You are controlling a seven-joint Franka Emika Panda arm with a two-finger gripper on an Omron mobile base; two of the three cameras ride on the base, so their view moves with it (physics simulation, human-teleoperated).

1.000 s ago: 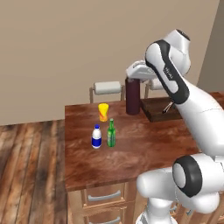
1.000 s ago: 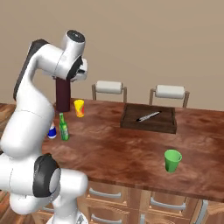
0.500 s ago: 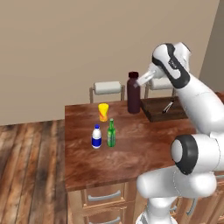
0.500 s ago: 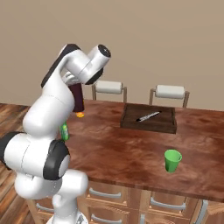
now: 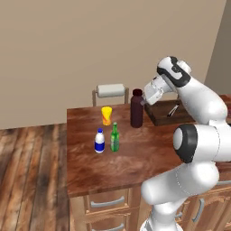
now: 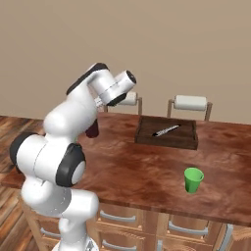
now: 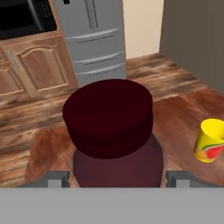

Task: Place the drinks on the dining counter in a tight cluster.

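Since a second ago the arm has swung its elbow over to the right and the hand has come down, so the tool (image 5: pixel 145 100) now sits at the top of the dark maroon bottle (image 5: pixel 136 109), with the bottle between its fingers; the bottle itself has stayed upright but shifted toward the front of the desk (image 5: pixel 113 167).

From the left of the left base view: the white bottle with blue label (image 5: pixel 99 141) stands near the front of the group, the slim green bottle (image 5: pixel 114 137) just beside it on its right. Behind them, apart, is the yellow cup with red mark (image 5: pixel 106 115), and right of that cup stands the maroon bottle, the tallest of the four. A chair with a white padded backrest stands beyond the desk's far edge behind the cup. Right of the maroon bottle lies a dark wooden tray (image 6: pixel 168 133) with a knife (image 6: pixel 166 130) in it. Farther right, in the right base view, a green cup (image 6: pixel 193 180) stands alone, well apart from the drinks, and a second such chair stands beyond the back edge.

The tool's fingers (image 7: pixel 56 179) stand spread wide, one to each side of the maroon bottle's shoulder in the hand view, with its cap (image 7: pixel 108 116) between and ahead of them; whether they touch it cannot be told.
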